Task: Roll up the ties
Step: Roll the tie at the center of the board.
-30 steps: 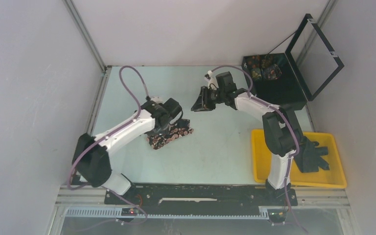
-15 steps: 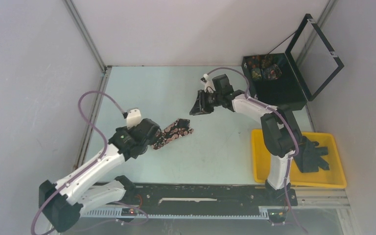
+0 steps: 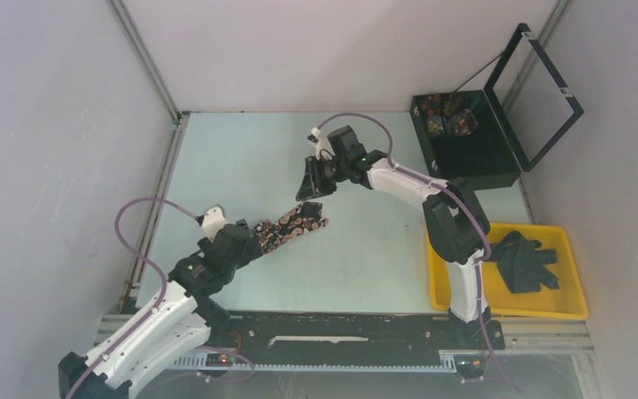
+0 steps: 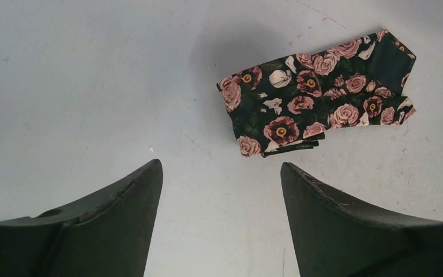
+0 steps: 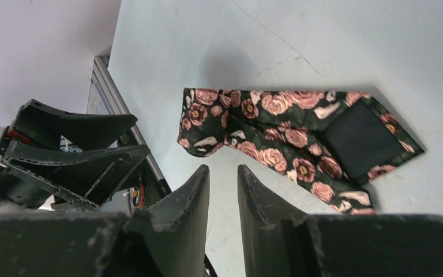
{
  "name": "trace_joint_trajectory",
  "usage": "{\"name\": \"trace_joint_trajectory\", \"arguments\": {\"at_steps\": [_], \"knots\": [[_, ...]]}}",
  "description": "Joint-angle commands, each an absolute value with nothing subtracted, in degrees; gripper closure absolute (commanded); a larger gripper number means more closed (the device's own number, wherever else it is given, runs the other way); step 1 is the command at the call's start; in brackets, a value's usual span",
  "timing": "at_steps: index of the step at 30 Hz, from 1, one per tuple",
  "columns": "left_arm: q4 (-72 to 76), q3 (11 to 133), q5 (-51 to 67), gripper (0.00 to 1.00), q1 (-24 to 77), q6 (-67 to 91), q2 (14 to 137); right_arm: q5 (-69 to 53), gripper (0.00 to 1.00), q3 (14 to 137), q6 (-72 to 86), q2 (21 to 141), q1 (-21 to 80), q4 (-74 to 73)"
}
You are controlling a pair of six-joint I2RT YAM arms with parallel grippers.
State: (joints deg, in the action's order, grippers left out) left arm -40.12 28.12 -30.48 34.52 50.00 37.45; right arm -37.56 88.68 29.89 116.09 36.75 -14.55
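A black tie with pink roses [image 3: 292, 225] lies folded flat on the pale table, and shows in the left wrist view [image 4: 317, 98] and the right wrist view [image 5: 277, 138]. My left gripper [image 3: 252, 241] sits just short of its near-left end, open, with only bare table between its fingers [image 4: 220, 164]. My right gripper [image 3: 305, 193] hovers over the tie's far-right end. Its jaws stand a narrow gap apart with nothing in them [image 5: 223, 168]. Dark plain ties [image 3: 527, 259] lie heaped in the yellow tray [image 3: 442, 287].
A black box [image 3: 486, 154] with its lid raised stands at the back right and holds rolled patterned ties [image 3: 444, 116]. The yellow tray sits beside the right arm's base. Grey walls close in both sides. The left gripper's fingers [image 5: 75, 150] show in the right wrist view.
The left arm has drawn back toward the near left, off the tie, and its jaws have narrowed a little. The right arm has swung left toward the tie.
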Motion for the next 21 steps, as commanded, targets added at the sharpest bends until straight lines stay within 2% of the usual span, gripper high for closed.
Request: {"name": "trace_joint_trajectory", "arguments": {"at_steps": [1,7,21], "knots": [[-35.8,25.8,-25.7,0.21,31.8,51.9,35.6,-36.5,0.73,95.5,28.8,119.8,39.4,-17.9],[-35.6,24.3,-25.1,0.25,30.7,53.5,34.6,-35.8,0.73,101.4,29.2,123.6,43.0,-20.6],[-32.7,22.3,-22.4,0.27,27.3,52.2,34.5,-35.2,0.75,109.7,30.6,130.4,48.3,-23.9]]}}
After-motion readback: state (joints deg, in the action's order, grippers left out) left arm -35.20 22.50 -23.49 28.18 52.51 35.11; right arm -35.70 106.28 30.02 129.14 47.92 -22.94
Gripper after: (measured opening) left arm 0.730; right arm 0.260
